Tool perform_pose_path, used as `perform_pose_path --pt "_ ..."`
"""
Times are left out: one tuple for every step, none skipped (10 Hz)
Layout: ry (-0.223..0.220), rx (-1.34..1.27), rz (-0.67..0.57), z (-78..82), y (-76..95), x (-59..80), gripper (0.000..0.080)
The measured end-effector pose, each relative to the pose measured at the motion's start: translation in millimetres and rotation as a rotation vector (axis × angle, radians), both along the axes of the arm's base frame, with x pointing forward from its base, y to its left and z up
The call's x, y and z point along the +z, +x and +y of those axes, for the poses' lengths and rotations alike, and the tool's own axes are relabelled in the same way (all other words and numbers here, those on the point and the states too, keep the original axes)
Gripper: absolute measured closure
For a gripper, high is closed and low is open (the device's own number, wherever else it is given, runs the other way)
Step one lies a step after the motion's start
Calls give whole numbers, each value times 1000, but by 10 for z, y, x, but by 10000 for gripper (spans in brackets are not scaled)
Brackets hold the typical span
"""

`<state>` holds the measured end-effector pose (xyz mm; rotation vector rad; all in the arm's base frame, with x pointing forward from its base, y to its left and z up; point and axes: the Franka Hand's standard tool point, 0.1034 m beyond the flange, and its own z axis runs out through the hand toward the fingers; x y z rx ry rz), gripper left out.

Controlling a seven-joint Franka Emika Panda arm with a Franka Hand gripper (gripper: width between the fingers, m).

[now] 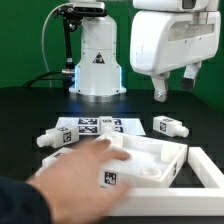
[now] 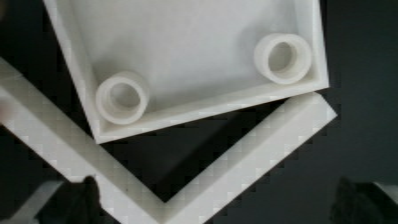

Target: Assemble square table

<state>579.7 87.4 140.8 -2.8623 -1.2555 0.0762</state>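
The white square table top (image 1: 160,158) lies at the front right, rim up. In the wrist view it (image 2: 196,50) shows two round corner sockets. One tagged white leg (image 1: 55,137) lies at the exterior view's left, and another leg (image 1: 168,125) lies behind the top. A third tagged leg (image 1: 112,176) sits at the top's near edge, by a blurred hand. My gripper (image 1: 176,86) hangs high above the top, open and empty. In the wrist view my gripper (image 2: 217,205) has its dark fingertips (image 2: 71,195) wide apart.
A person's blurred hand and forearm (image 1: 60,185) reach in from the front left over the top. A white corner frame (image 1: 208,168) (image 2: 196,185) borders the top. The marker board (image 1: 100,125) lies in front of the white robot base (image 1: 97,60).
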Motion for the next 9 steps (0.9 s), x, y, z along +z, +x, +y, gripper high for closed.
perform_pose_path --pt "0 0 1 0 -1 -1 150" --pt "0 0 1 0 -1 -1 150" --pt "0 -1 1 -2 -2 -2 150" --pt "1 -16 -7 -30 3 -17 150" --pt "4 -93 -54 -143 13 -81 150" --pt "13 -180 -66 -299 -37 -171 150" --pt "16 -214 -78 -480 -81 -251 150" --pt "10 -113 -89 -706 -137 -324 150" --pt "5 -88 -93 -925 -178 -384 150"
